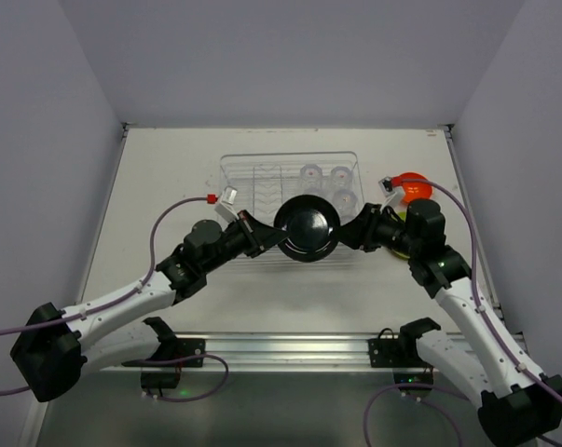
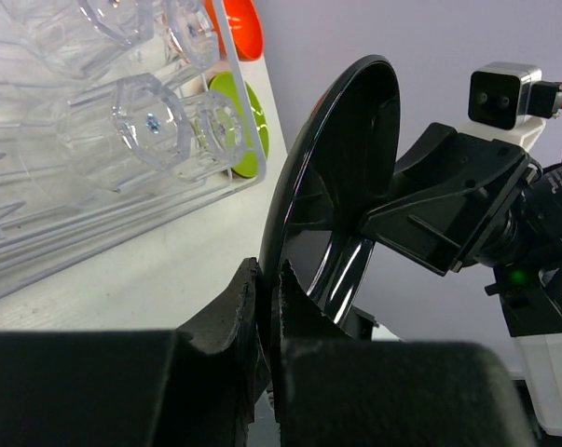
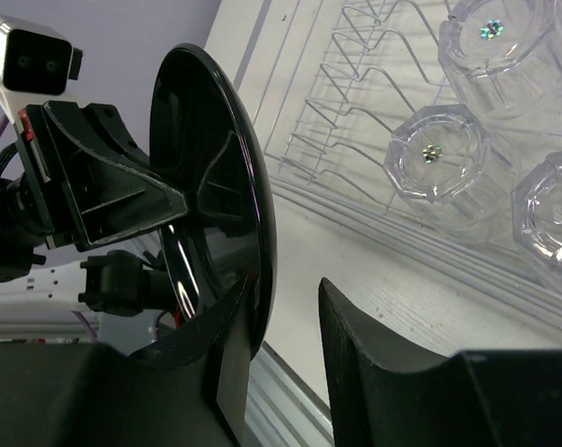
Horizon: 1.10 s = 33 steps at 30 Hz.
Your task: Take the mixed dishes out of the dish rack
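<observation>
One round black plate [image 1: 306,228] hangs over the wire dish rack's [image 1: 236,177] near edge, the left gripper [image 1: 273,238] pinching its rim. Four clear cups [image 1: 341,173] sit inside the rack. The right wrist view shows the right gripper [image 3: 285,307] straddling the rim, jaws parted.

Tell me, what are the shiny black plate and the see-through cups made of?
The black plate looks like hard, glossy plastic, or maybe glazed ceramic. It is smooth, and bright streaks of light reflect off it. The cups look like clear hard plastic, though they could be glass. You can see right through their faceted sides.
</observation>
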Tool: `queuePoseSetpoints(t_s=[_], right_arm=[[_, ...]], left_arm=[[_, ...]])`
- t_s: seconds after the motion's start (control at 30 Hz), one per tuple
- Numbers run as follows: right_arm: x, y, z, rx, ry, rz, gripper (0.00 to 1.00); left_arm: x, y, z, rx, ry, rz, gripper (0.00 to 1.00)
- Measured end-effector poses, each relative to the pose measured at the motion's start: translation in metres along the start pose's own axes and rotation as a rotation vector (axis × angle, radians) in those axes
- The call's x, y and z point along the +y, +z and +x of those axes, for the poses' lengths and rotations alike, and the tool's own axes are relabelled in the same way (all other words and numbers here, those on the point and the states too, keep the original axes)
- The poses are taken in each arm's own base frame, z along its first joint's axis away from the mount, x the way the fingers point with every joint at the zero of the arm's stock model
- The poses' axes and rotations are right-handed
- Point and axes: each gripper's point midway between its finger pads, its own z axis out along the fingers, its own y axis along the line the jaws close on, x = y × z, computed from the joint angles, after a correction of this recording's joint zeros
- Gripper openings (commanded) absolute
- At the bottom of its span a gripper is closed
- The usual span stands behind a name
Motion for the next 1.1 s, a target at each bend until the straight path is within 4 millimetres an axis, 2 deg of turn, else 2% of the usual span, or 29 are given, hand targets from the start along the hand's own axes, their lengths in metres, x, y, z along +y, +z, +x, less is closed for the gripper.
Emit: queuePoseSetpoints(t_s=[0.13, 0.37, 0.43, 0.47, 0.5, 0.67, 0.7, 0.73, 0.77, 0.8, 0.93, 1.03, 1.1], right_arm=[[-0.002, 0.009, 0.000, 0.016, 0.014, 0.014, 0.32], [0.003, 0.023, -0.002, 0.029, 0.027, 0.003, 0.19], [0.004, 0.025, -0.002, 0.027, 0.031, 0.005, 0.10], [0.004, 0.026, -0.003, 0.019, 0.033, 0.007, 0.03], [0.005, 0.026, -0.004, 0.014, 0.036, 0.006, 0.00], [0.006, 0.025, -0.007, -0.018, 0.059, 0.012, 0.00], [0.007, 0.024, -0.006, -0.023, 0.063, 0.005, 0.00], [0.009, 0.022, -0.005, -0.029, 0.065, -0.008, 0.00], [0.011, 0.020, -0.002, -0.033, 0.070, -0.019, 0.00], [0.011, 0.018, -0.001, -0.044, 0.073, -0.026, 0.00], [0.011, 0.012, 0.001, -0.077, 0.102, -0.037, 0.00], [0.012, 0.007, -0.004, -0.113, 0.114, -0.031, 0.00], [0.012, -0.002, -0.008, -0.147, 0.119, -0.034, 0.00]], left_arm=[[0.006, -0.002, -0.004, -0.026, 0.001, -0.025, 0.00], [0.011, -0.006, -0.009, -0.060, 0.004, -0.047, 0.00], [0.011, -0.006, -0.009, -0.065, 0.005, -0.050, 0.00], [0.012, -0.006, -0.010, -0.069, 0.005, -0.052, 0.00], [0.012, -0.006, -0.011, -0.072, 0.005, -0.053, 0.00], [0.012, -0.007, -0.012, -0.088, 0.017, -0.042, 0.01], [0.011, -0.009, -0.012, -0.090, 0.023, -0.038, 0.13], [0.010, -0.011, -0.011, -0.093, 0.025, -0.032, 0.38], [0.009, -0.013, -0.011, -0.094, 0.028, -0.025, 0.45], [0.007, -0.017, -0.013, -0.112, 0.028, -0.018, 0.60], [0.003, -0.031, -0.033, -0.210, 0.043, -0.015, 1.00], [0.002, -0.043, -0.053, -0.289, 0.129, -0.072, 1.00], [-0.005, -0.058, -0.075, -0.361, 0.205, -0.142, 1.00]])
